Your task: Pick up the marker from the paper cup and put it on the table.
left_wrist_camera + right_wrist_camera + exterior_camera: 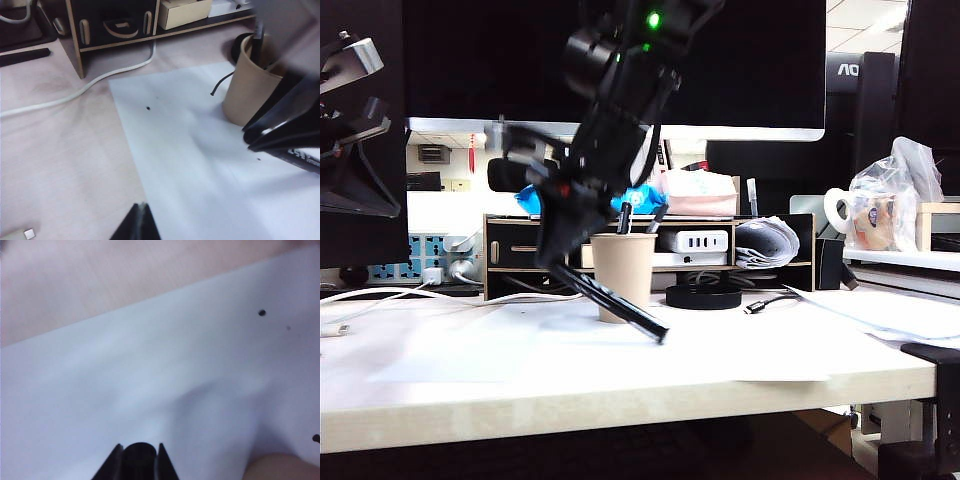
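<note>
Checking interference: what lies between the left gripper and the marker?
Only bare white paper, seen in left wrist view; left gripper hovers above it, right gripper holds the marker beside the paper cup.

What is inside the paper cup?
Two dark pens stick up out of the paper cup. Its bottom is hidden by the wall. The lettered marker is already out, held low over the table by the right gripper.
</note>
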